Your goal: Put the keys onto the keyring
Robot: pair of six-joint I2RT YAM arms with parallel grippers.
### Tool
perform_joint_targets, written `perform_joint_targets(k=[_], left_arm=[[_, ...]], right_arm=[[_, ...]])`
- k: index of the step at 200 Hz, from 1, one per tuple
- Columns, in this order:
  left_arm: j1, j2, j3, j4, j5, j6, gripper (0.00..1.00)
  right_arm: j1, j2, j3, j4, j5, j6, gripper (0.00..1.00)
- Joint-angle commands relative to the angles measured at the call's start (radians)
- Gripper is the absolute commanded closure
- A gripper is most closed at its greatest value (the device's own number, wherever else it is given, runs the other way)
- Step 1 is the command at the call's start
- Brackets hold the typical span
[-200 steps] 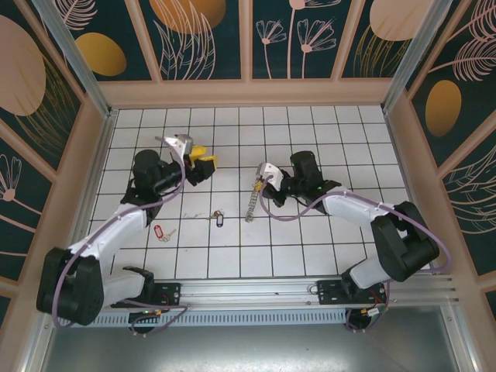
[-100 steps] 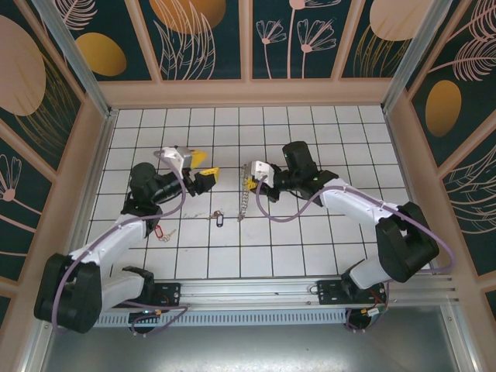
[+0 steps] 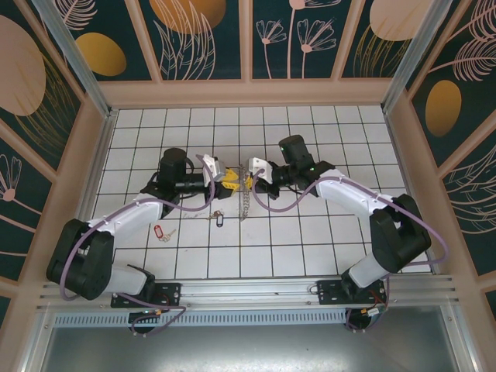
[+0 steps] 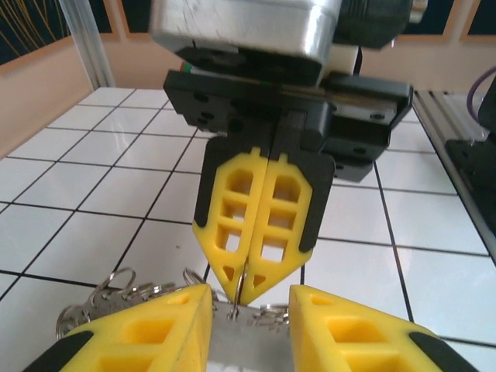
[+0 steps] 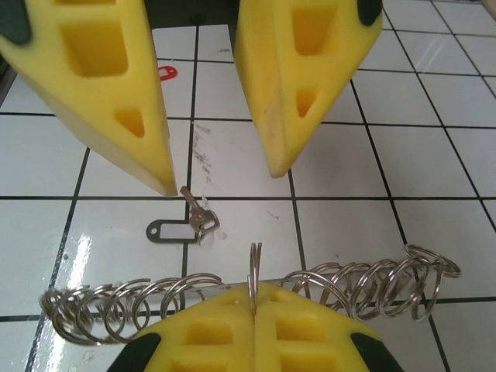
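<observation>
Yellow plastic with a waffle cut-out pattern and black heels, that's the fingers on both my claws. My right claw (image 5: 254,298) is squeezed completely closed, tips flush, biting one thin wire loop of the keyring (image 5: 364,283) at the bottom middle of its wrist view. The keyring is basically a slinky: a long string of shiny steel split rings, springy and see-through, drooping off to either side of the pinch. From overhead it dangles as a skinny pale chain just under the spot where both claws meet nose to nose, centre of the frame.

My left claw (image 4: 249,306) has its jaws apart and grips nothing, its two wedge tips standing either side of that pinched loop. Can't tell if they touch the wire. In the left wrist view the right claw's closed fingers sit dead centre and hide the tiles behind them.

Glossy white tiled floor (image 3: 294,248) with dark grout lines underneath it all. The blue-tagged key (image 3: 218,220) lies flat just left of the hanging chain, lower centre. In the right wrist view it's a small flat metal key with an oval tag, just below one left fingertip. The red-tagged key (image 3: 161,231) lies well off to the left, beside my left arm. A ribbed aluminium rail (image 3: 256,291) runs along the bottom of the overhead frame.
</observation>
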Motion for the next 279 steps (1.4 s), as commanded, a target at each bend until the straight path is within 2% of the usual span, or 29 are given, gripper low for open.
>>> perform_joint_targets(k=[1,27,78,148,224,279], left_arm=[[0.003,0.034,0.049,-0.078,0.051,0.115,0.69],[0.003,0.073,0.102,-0.187,0.082,0.177,0.70],[-0.008,0.095,0.095,-0.148,0.029,0.169,0.69],[-0.014,0.127,0.108,-0.116,0.036,0.159,0.72],[-0.017,0.139,0.126,-0.114,0.035,0.166,0.85],[-0.019,0.144,0.129,-0.167,0.002,0.204,0.80]], right_arm=[[-0.006,0.013,0.044,-0.008,-0.032,-0.038,1.00],[-0.012,0.012,0.037,0.008,-0.043,-0.036,1.00],[-0.016,0.011,0.026,0.034,-0.055,-0.032,1.00],[-0.016,0.015,0.023,0.058,-0.096,-0.016,1.00],[-0.015,0.034,0.040,0.057,-0.118,-0.005,1.00],[-0.015,0.036,0.041,0.076,-0.133,0.011,1.00]])
